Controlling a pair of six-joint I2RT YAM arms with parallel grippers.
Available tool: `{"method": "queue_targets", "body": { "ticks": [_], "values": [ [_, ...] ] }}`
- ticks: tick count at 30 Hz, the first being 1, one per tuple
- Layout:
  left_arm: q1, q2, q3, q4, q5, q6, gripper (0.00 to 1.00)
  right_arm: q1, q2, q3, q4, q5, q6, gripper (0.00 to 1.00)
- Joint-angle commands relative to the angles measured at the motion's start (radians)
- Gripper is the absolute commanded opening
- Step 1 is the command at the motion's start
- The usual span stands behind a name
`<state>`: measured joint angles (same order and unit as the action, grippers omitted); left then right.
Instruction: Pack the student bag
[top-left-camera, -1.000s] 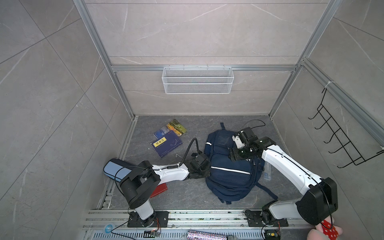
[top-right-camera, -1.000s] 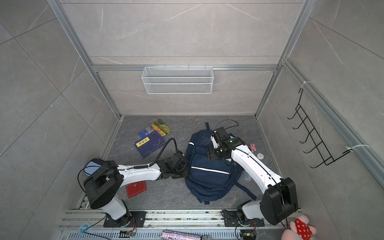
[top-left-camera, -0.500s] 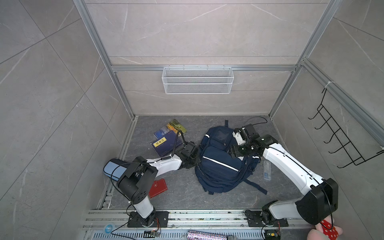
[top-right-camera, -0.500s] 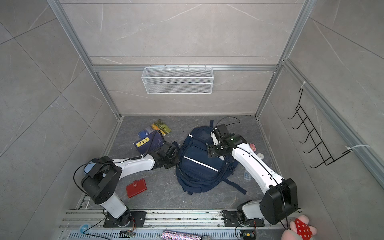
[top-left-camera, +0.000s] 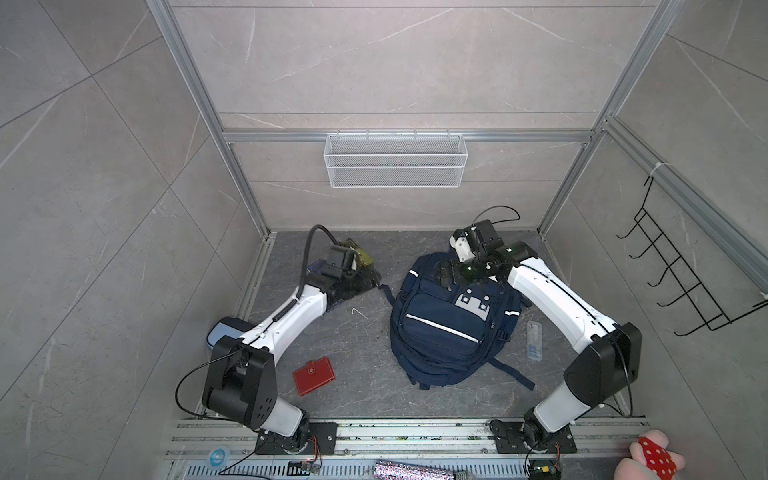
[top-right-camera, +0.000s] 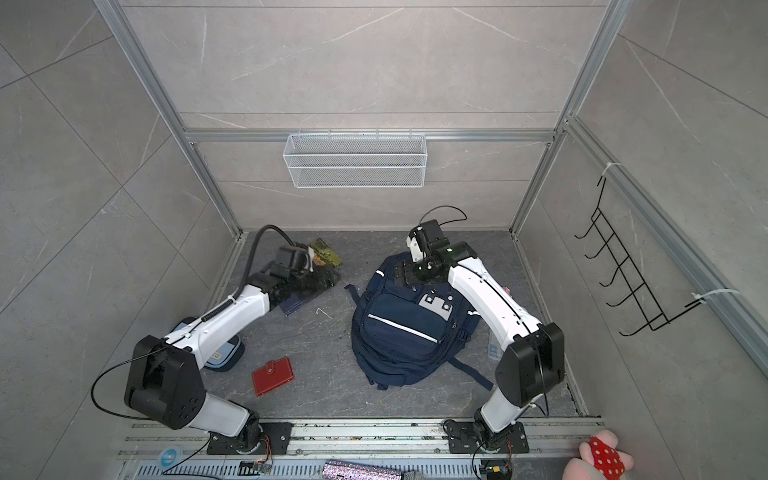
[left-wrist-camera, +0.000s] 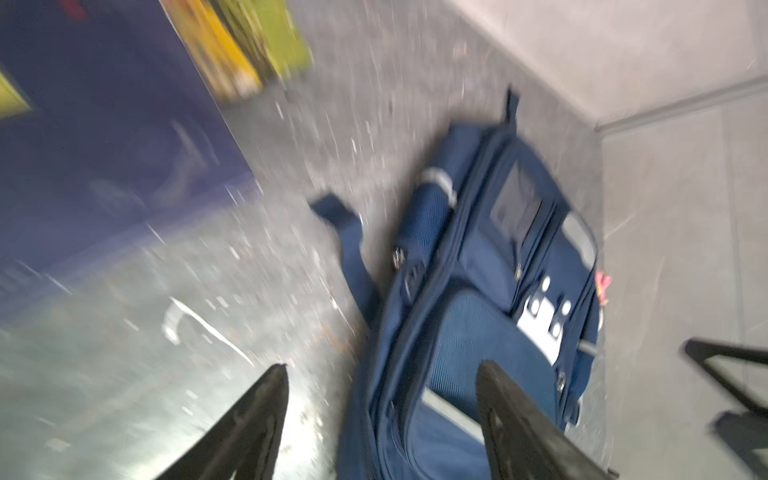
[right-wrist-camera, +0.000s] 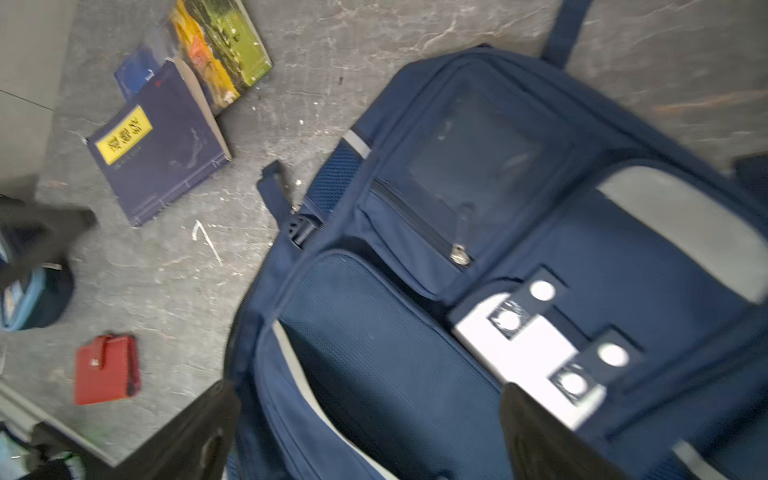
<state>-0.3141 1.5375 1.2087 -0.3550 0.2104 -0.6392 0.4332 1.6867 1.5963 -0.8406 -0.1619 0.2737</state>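
The student bag (top-left-camera: 449, 328) (top-right-camera: 399, 328), a navy backpack with white stripes and a grey-white patch, lies flat on the floor with its front up. Above its top end hangs my right gripper (top-left-camera: 446, 272) (top-right-camera: 401, 274), open; the right wrist view shows the bag's front pocket (right-wrist-camera: 395, 365) between the spread jaws (right-wrist-camera: 370, 388), nothing held. My left gripper (top-left-camera: 361, 279) (top-right-camera: 320, 281) is to the bag's left, over the books, open and empty (left-wrist-camera: 382, 368). The bag (left-wrist-camera: 478, 291) lies beyond its fingertips, apart from them.
A dark blue book (right-wrist-camera: 162, 145) and a green-yellow book (right-wrist-camera: 220, 50) lie at the back left. A red wallet (top-left-camera: 314, 376) and a light-blue pencil case (top-right-camera: 220, 353) lie near the left arm. A clear flat case (top-left-camera: 535, 340) lies right of the bag. A wire basket (top-left-camera: 395, 166) hangs on the back wall.
My left gripper, shut at the bag's left side, dragged it leftward, then opened and drew back over the books. My right gripper opened wider. The bag turned and settled.
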Motion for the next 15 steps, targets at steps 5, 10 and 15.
{"method": "queue_targets", "body": {
  "ticks": [5,10,15],
  "values": [
    [0.215,0.287,0.282,-0.114,0.077,0.211,0.74,0.1,0.229,0.249,0.085,-0.159,0.19,1.0],
    [0.303,0.512,0.537,-0.122,0.114,0.214,0.74,0.146,0.447,0.455,0.116,-0.17,0.281,0.99],
    [0.353,0.725,0.794,-0.218,0.126,0.273,0.74,0.174,0.705,0.778,0.065,-0.171,0.349,0.99]
  ]
}}
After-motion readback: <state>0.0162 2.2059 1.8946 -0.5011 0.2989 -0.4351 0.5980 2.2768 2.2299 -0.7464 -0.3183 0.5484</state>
